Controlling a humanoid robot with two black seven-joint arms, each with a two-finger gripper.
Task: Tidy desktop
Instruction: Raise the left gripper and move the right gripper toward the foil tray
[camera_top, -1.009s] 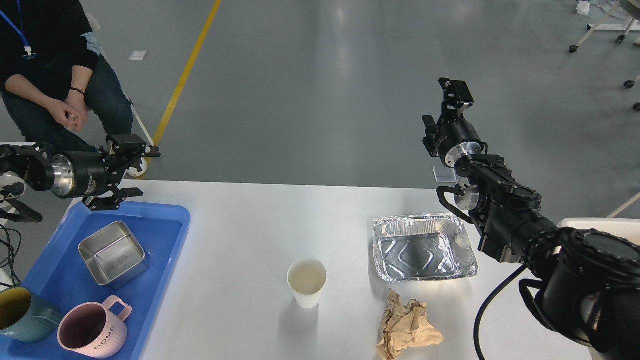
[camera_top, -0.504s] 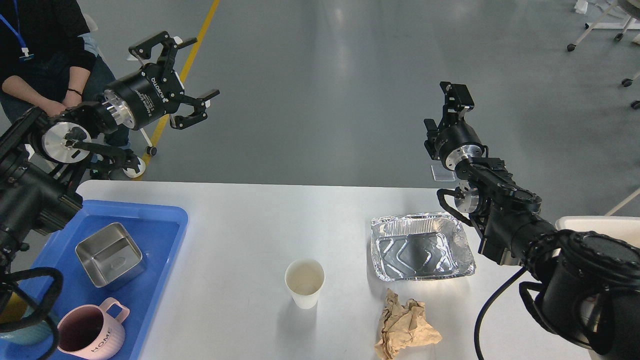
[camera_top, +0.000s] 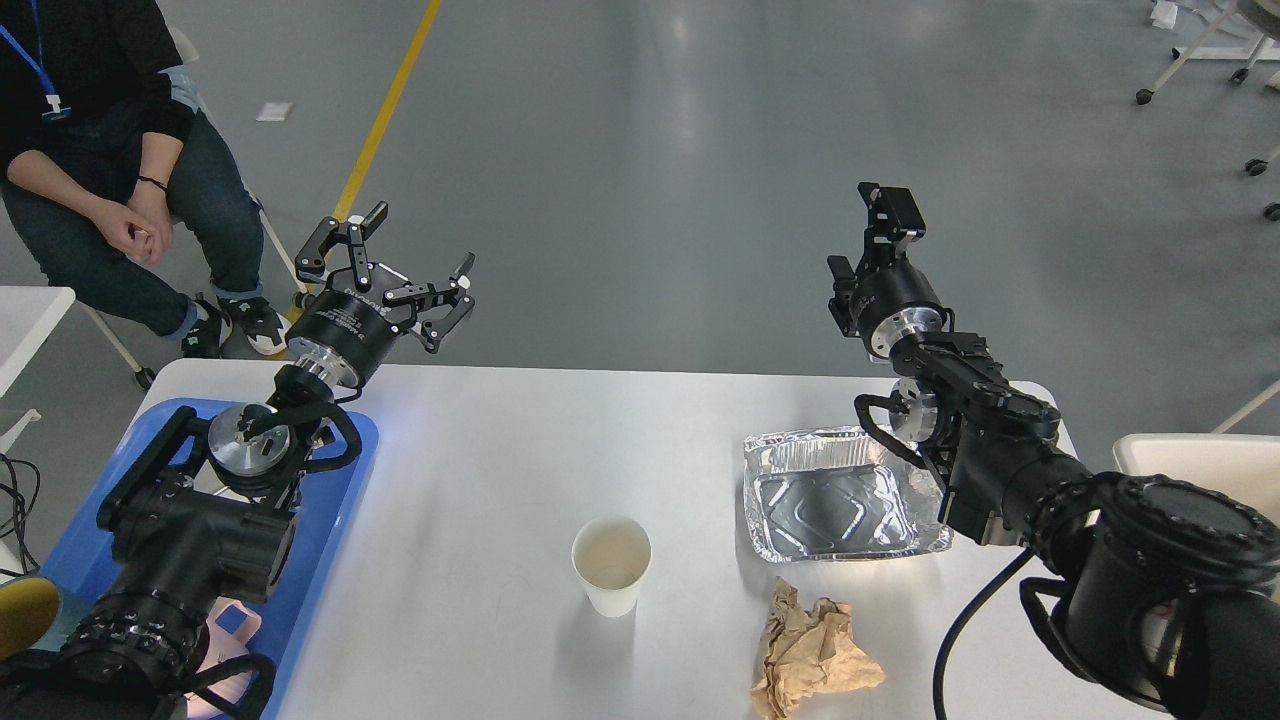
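The blue plastic tray (camera_top: 335, 500) sits at the left edge of the wide matte white tabletop (camera_top: 480, 480); above, the left tool (camera_top: 405, 262) hangs spread and empty; right tool (camera_top: 872, 235) raised, grip undiscernible, likely keeping clear

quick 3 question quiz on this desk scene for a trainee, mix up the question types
1. True or false: the paper cup stands upright on the desktop.
2. What lies just nearer the camera than the foil tray? A) a spoon B) crumpled brown paper C) a lid
3. Fill in: the left pincer is ____, holding nothing.

Key
1. True.
2. B, the crumpled brown paper.
3. Open.
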